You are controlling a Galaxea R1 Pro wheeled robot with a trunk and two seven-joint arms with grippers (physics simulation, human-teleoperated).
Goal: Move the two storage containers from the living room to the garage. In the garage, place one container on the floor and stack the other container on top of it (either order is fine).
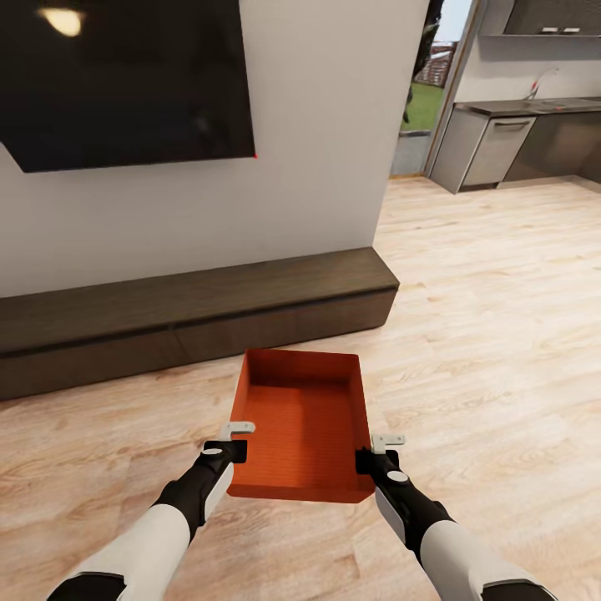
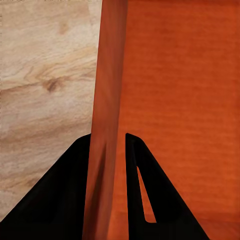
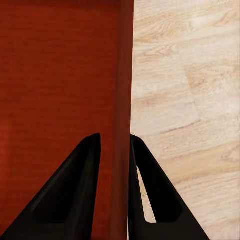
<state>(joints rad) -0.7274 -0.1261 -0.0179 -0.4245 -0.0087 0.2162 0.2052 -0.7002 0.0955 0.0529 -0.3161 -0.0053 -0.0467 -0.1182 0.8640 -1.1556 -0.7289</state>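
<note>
Orange-red storage container hangs over the light wood floor, held between both arms: the left gripper is clamped on its left wall, the right gripper on its right wall. Ahead stand a dark low bench and a black TV
</note>
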